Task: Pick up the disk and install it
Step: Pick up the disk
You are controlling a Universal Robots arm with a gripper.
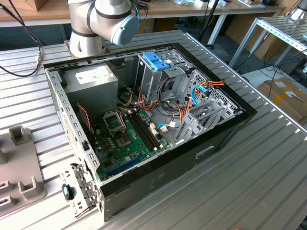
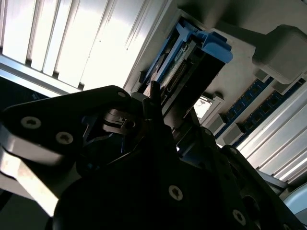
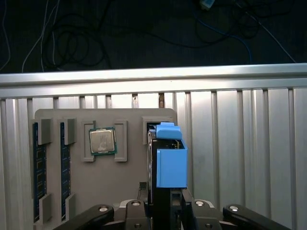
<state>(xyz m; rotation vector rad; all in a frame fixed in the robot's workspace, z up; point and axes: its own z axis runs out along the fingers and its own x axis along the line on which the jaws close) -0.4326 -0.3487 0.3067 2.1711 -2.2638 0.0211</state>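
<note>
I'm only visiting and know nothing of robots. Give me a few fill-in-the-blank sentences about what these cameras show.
The disk has a ___ plastic frame.
The chip in the grey tray beside it is ___ in shape.
The circuit board inside the open computer case is ___.
Missing words: blue; square; green.

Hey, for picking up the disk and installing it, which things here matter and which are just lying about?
Job:
disk
end effector, close to the disk
open computer case

Lying about:
processor chip
memory sticks
</note>
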